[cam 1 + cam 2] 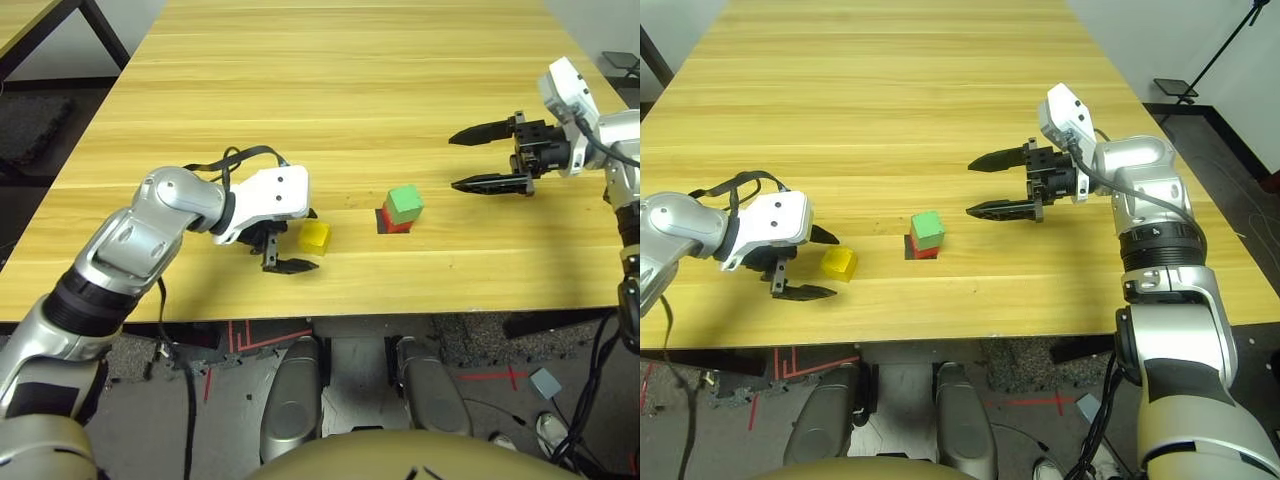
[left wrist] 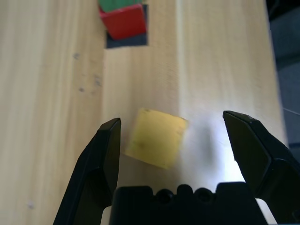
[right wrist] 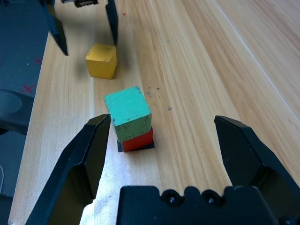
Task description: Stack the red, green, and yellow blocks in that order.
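Note:
The green block (image 1: 404, 203) rests on the red block (image 1: 393, 224), a little askew, near the table's front middle. The red block sits on a flat black square patch (image 2: 126, 41). Left of that stack, the yellow block (image 1: 314, 236) lies on the wood. My left gripper (image 1: 300, 240) is open just above and short of the yellow block; in the left wrist view the yellow block (image 2: 157, 144) lies closer to one finger (image 2: 105, 154) than the other. My right gripper (image 1: 453, 161) hovers open to the right of the stack, pointing at it, with nothing between its fingers.
The light wooden table (image 1: 330, 90) stretches far back with bare planks. Its front edge (image 1: 400, 308) runs just below the blocks. A dark table leg (image 1: 100, 30) stands off the far left corner.

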Controlling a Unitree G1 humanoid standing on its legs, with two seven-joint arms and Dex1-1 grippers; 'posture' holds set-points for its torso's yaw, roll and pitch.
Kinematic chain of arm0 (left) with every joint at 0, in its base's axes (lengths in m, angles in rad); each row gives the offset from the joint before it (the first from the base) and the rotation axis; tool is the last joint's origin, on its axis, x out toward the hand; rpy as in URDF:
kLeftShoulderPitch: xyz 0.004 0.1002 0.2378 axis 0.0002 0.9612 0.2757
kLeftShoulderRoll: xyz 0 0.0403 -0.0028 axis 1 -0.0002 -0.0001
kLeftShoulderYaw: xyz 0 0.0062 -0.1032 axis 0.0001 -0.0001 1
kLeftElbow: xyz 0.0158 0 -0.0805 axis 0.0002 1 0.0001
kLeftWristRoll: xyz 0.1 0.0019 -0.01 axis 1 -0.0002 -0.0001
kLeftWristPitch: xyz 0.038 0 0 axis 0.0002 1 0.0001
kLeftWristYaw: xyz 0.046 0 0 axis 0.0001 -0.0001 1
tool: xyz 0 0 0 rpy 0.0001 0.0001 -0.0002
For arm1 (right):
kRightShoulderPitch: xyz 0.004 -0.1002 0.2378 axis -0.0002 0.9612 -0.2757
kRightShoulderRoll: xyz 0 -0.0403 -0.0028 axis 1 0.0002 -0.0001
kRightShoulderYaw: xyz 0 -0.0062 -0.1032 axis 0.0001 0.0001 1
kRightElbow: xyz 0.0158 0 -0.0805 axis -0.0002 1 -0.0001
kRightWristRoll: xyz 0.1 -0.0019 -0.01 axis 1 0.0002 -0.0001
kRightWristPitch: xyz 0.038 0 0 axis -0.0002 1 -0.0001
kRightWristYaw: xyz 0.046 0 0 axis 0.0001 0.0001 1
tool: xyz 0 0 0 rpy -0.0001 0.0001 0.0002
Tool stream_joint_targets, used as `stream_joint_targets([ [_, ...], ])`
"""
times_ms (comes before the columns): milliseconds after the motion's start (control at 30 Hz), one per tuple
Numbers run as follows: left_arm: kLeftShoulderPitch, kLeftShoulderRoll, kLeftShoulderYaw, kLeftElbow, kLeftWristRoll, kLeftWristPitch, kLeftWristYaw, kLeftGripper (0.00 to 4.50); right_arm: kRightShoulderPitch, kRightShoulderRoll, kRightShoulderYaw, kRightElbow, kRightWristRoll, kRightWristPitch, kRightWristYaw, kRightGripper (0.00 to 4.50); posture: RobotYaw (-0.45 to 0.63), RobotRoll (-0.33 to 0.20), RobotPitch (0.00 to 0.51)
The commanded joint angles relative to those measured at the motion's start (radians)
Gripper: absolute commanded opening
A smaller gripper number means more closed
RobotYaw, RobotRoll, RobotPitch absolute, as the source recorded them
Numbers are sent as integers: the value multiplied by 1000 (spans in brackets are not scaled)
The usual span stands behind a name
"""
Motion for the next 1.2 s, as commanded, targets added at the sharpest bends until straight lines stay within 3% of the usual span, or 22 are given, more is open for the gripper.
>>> stream_joint_targets([
  [33, -12, -18, -28, 70, 34, -73, -21, 4455, 3, -10, 1, -20, -2, 10, 6, 4500, 170, -18, 127],
  [467, -17, -80, -60, 233, 108, -194, -62, 4455, 43, -25, -18, -92, 11, 57, -13, 4500, 136, -16, 131],
  [500, -17, -87, -56, 236, 107, -180, -56, 4285, 46, -25, -19, -96, 12, 60, -15, 4500, 136, -16, 131],
  [567, -21, -102, -45, 228, 100, -145, -47, 3875, 50, -25, -19, -101, 13, 63, -18, 4500, 136, -15, 131],
  [767, -38, -99, -27, 138, 76, 21, -40, 1907, 49, -25, -18, -94, 12, 58, -23, 4500, 147, -11, 128],
  [1033, -170, -91, 9, 5, 19, 269, -20, 1915, 42, -16, -16, -72, 10, 43, -24, 4500, 168, 5, 120],
  [1200, -329, -167, 17, 11, -21, 446, 55, 1915, 50, -15, -13, -67, 11, 34, -13, 4500, 168, 21, 116],
])
